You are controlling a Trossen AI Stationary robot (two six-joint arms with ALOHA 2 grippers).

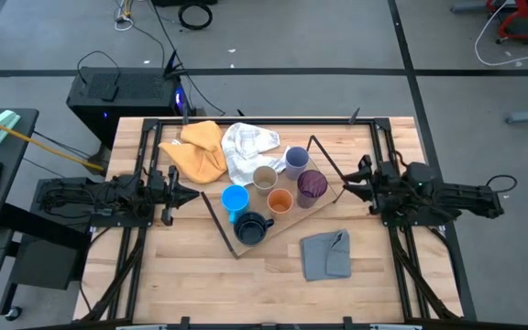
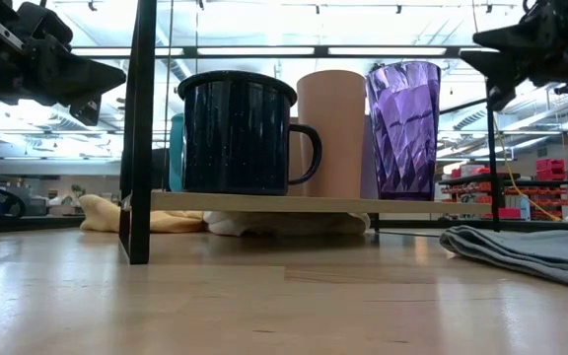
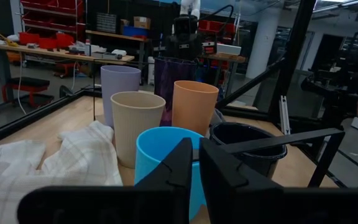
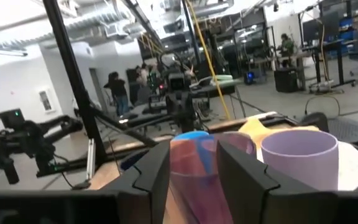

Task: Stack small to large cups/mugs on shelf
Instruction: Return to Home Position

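Firstly, left pincer (image 1: 189, 192): held above the counter's left side, pointing toward the shelf; fingers pressed almost together with only a slit between them, gripping the end of the shelf's thin black frame bar.
Yellow cloth (image 1: 200, 151): crumpled on the counter, near the shelf's far left corner.
Shelf (image 2: 264, 203): a light-wood board on thin black wire legs, raised above the middle of the counter and set at an angle to its edges; all six cups stand upright on it.
Bright blue cup (image 1: 235, 199): leftmost on the shelf, nearest the left pincer but apart from it.
White cloth (image 1: 246, 147): bunched just beside the yellow cloth; the low view shows cloth reaching under the board.
Dark navy mug (image 1: 251, 226): at the shelf's near edge, just beside the bright blue cup; in the low view its handle shows in front of the orange cup.
Beige cup (image 1: 264, 178): behind the bright blue cup, next to the white cloth.
Orange cup (image 1: 280, 202): in the middle of the group, between the dark navy mug and the purple cup.
Lavender cup (image 1: 296, 160): farthest back, just beside the beige and purple ones.
Purple cup (image 1: 312, 185): rightmost, ribbed and see-through.
Grey cloth (image 1: 326, 254): lying on the counter off the shelf's near right side.
Right pincer (image 1: 345, 190): above the counter's right side, pointing at the purple cup, near it without touching; fingers spread, holding nothing.
Counter (image 1: 191, 275): slatted light wood.
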